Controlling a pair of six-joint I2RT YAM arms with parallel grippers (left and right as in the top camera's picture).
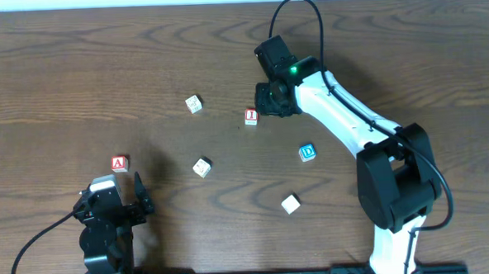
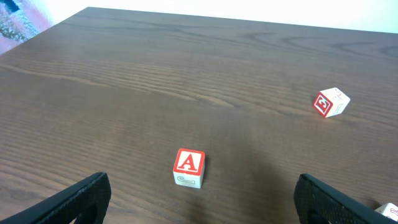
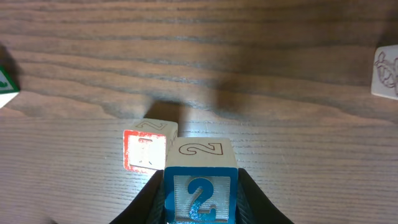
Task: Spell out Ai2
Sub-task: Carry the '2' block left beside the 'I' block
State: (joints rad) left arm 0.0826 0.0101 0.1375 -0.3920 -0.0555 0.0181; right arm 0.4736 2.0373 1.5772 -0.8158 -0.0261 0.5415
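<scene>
Between the fingers of your right claw (image 3: pixel 200 208), the blue-faced 2 block (image 3: pixel 200 163) sits clamped, close to the worktop (image 3: pixel 280 74). Just to that claw's left, the red I block (image 3: pixel 146 150) lies beside the 2 block, so close that you cannot tell whether they touch. Ahead of your left claw (image 2: pixel 202 210), whose fingers stand wide apart and hold nothing, the red A block (image 2: pixel 188 168) rests upright on the wood, clear of both fingers. Farther ahead of that claw and to its right, a red-lettered block (image 2: pixel 331 102), turned askew, lies well apart from the A block.
</scene>
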